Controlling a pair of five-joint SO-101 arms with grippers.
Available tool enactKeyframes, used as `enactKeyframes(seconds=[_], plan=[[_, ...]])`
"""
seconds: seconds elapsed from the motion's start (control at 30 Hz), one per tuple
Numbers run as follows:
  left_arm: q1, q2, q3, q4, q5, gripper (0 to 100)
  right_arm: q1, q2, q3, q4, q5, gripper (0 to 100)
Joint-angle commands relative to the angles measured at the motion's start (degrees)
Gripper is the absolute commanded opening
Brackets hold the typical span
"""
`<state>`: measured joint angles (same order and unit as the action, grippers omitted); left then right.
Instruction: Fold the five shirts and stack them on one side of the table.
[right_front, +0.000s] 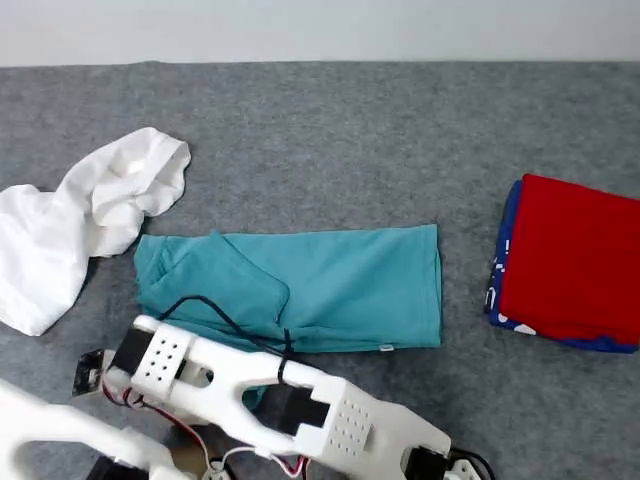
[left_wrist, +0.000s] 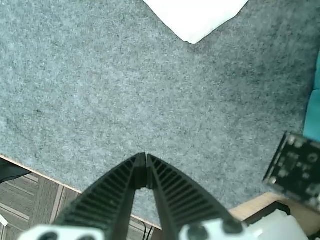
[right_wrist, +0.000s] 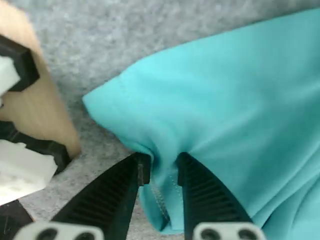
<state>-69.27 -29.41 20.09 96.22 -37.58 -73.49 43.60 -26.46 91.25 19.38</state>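
4 shirts, 1 ea: white (right_front: 70, 225), teal (right_front: 340, 285), red (right_front: 575, 255) atop blue (right_front: 511, 215).

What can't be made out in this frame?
- High view: a white arm covers the near edge of the teal shirt.
- High view: the right edge cuts off the red shirt and the blue shirt under it; the stack's count is unclear.
- Left wrist view: the top edge cuts off the white shirt.

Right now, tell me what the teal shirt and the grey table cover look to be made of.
The teal shirt: soft knit fabric, probably cotton jersey, matte; it puckers where the right gripper pinches it, and a stitched hem shows. The grey table cover: felt or low-pile carpet, by its fuzzy, speckled, matte surface.
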Motion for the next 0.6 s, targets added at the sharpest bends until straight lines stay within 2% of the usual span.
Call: enactKeyframes(seconds=[0.0,0.1,0.57], plan=[[-0.26,-1.85,-0.92,0.09,-0.44,1,1.89,-0.48,-1.58,-0.75,0.09,7.5],[-0.09,-1.58,-0.92,0.09,-0.44,1,4.09,-1.63,-3.16,-0.57,0.09,0.8],[0.18,-1.49,-0.92,-1.14,-0.53,1,12.44,-12.26,-5.01,-0.75,4.57,1.0]])
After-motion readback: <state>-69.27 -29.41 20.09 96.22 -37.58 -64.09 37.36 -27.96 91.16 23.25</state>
